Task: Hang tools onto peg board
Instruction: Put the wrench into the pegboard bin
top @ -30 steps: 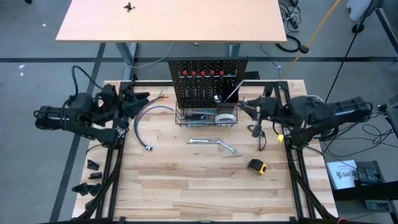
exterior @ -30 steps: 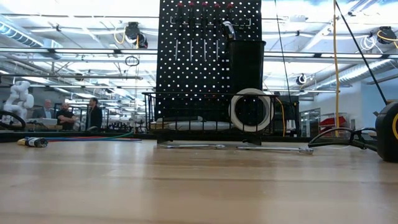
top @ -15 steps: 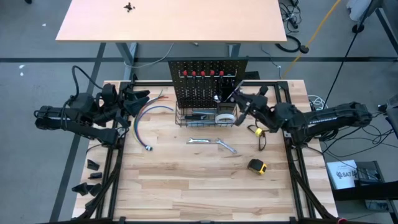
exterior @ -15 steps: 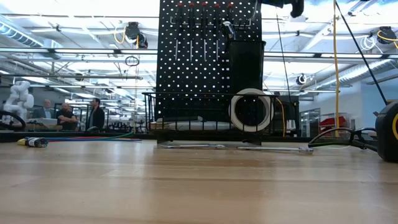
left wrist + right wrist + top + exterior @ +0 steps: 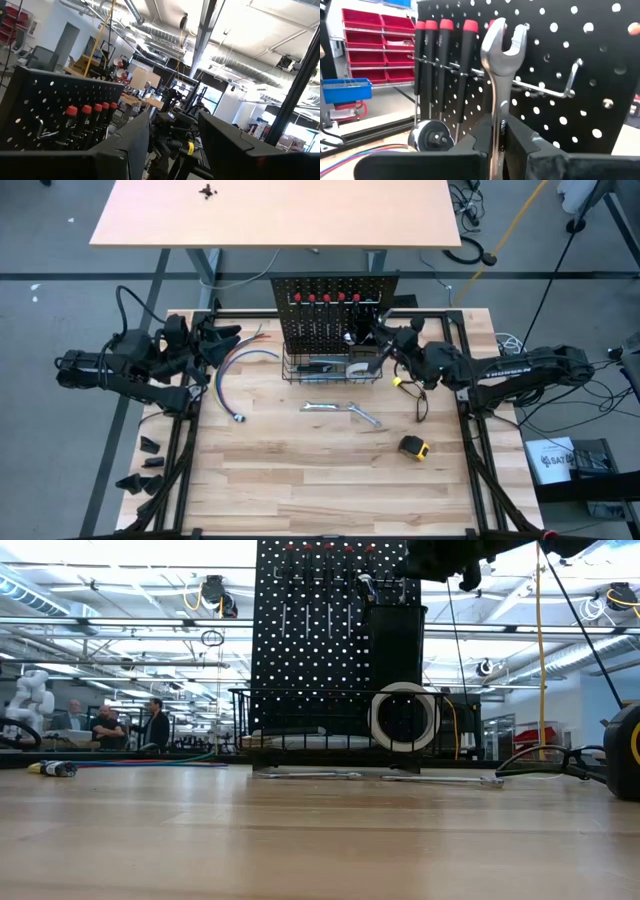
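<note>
Pale butcher-block bench [image 5: 300,480] of glued wood strips, framed by black rails, standing on a grey floor; a second, plain tan table [image 5: 275,210] lies beyond it. In the low view the room behind is an open workshop with exposed ducts and ceiling lights, and several people [image 5: 105,725] stand far off at the left. The peg board [image 5: 335,310] stands upright at the bench's far edge: black perforated metal, with a wire basket [image 5: 330,370] along its base that holds a white tape roll [image 5: 403,717] and some flat grey items. A row of slim screwdrivers [image 5: 445,70] with black shafts and red caps hangs from a bar on the board. On the bare wood in front of the basket lie two silver wrenches [image 5: 340,410], near each other; well off toward the near right lies a yellow-black tape measure [image 5: 413,447], and dark-handled pliers [image 5: 420,402] lie close to the right rail. The right end effector [image 5: 499,131] is clenched on a polished steel wrench [image 5: 500,55], held upright with its open jaw uppermost, just in front of the board beside a bent metal hook [image 5: 560,87]. The left end effector [image 5: 225,340] waits over the bench's left edge, fingers parted, holding nothing, near a loop of coloured cable [image 5: 235,375].
</note>
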